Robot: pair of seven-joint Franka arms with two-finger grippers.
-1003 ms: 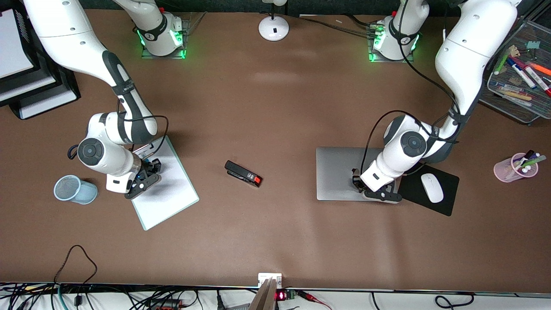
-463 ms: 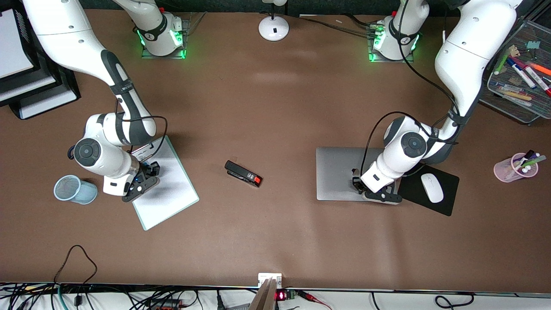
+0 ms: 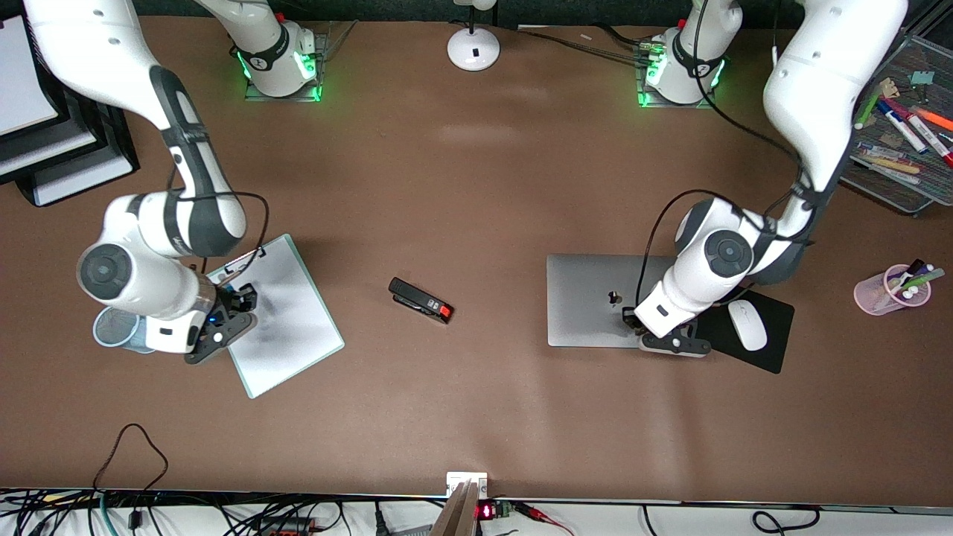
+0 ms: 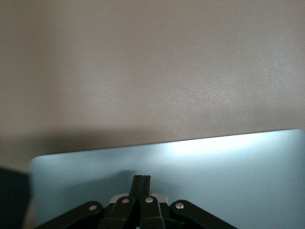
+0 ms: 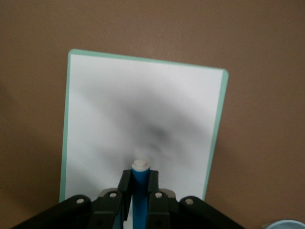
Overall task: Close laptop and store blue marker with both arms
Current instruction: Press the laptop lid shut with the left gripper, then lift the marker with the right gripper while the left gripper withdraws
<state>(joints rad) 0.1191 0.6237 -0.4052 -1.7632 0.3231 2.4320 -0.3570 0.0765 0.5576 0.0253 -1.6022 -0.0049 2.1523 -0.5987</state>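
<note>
The silver-grey laptop (image 3: 588,298) lies closed on the table, its dark logo facing up. My left gripper (image 3: 631,316) hangs just over the lid's end beside the mouse pad, shut with nothing in it. In the left wrist view the black fingertips (image 4: 141,180) press together above the pale lid (image 4: 214,171). My right gripper (image 3: 237,301) is shut on the blue marker (image 5: 141,191), whose white end (image 5: 141,164) sticks out past the fingers. It hovers over the edge of a white green-rimmed board (image 3: 287,327), beside a blue mesh cup (image 3: 119,327).
A black stapler with a red tip (image 3: 421,300) lies mid-table. A white mouse (image 3: 747,324) sits on the black mouse pad (image 3: 774,353) beside the laptop. A pink cup of markers (image 3: 891,290), a mesh tray (image 3: 893,171), stacked paper trays (image 3: 45,149) and a lamp base (image 3: 473,48) line the edges.
The right arm has carried the blue marker toward the blue mesh cup, off the board's middle. The left gripper has shifted toward the mouse pad, uncovering the laptop's logo.
</note>
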